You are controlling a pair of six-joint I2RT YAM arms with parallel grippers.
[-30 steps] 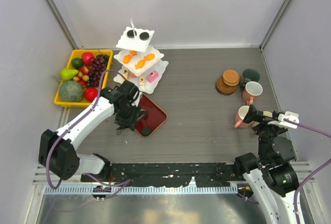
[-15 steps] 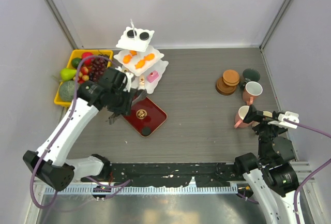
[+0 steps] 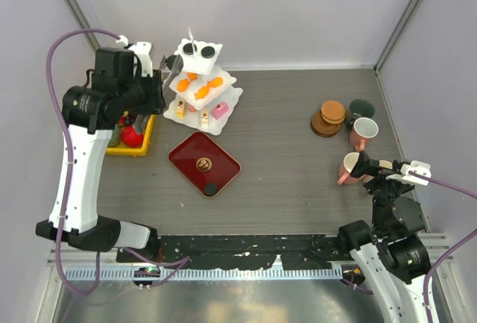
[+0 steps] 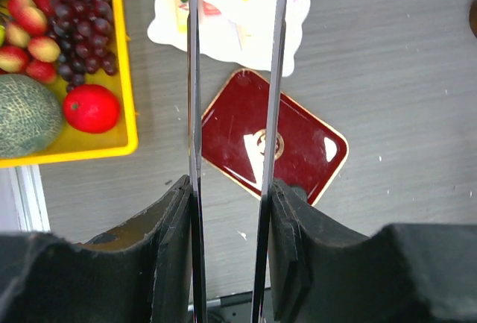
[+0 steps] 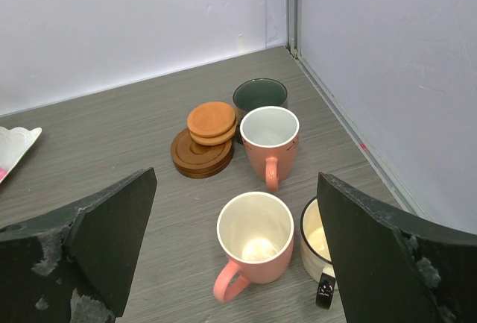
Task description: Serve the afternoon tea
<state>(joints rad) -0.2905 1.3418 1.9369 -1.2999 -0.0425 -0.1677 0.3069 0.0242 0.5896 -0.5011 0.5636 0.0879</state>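
Observation:
The white three-tier stand stands at the back, with black round pastries on top, orange ones in the middle and pink/cream ones at the bottom. My left gripper is raised just left of the stand, shut on metal tongs whose two blades reach over the stand. One black pastry lies on the dark red tray. My right gripper stands open over a pink mug. Beside it are another pink mug, a dark green mug, a beige mug and stacked brown coasters.
The yellow fruit tray, holding grapes, a melon and red fruit, sits left of the stand, partly under my left arm. Grey walls close in the table at the back and on both sides. The mugs stand close to the right wall.
My left arm has risen from the dark red tray and swung back and left to the stand's side, carrying the tongs. The right arm has not moved.

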